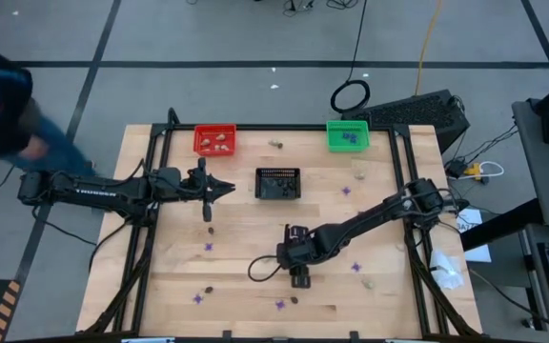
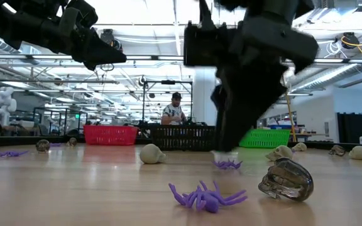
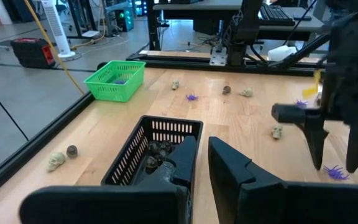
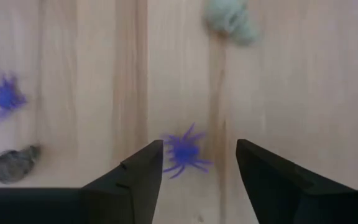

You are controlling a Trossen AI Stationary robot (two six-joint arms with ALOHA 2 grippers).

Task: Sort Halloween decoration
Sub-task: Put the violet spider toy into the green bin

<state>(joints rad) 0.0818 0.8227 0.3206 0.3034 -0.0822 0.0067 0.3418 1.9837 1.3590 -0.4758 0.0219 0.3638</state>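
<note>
We are hovering the right claw [image 4: 194, 163], fingers spread, over a purple spider [image 4: 185, 153] lying on the surface [image 1: 246, 238] at lower centre of the high view; the spider is sitting between the tips, nearer one finger; we are judging it best to centre first, then lower until the tips nearly touch wood before pinching, since the legs look soft; the green basket [image 1: 347, 135] at upper right is holding purple pieces; the left claw [image 1: 225, 189], nearly pressed together and holding nothing we can see, is waiting at left of centre.

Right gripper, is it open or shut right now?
Open. The right gripper points down at the table with a clear gap between its fingers, and a purple spider lies in that gap, ungripped.
</note>
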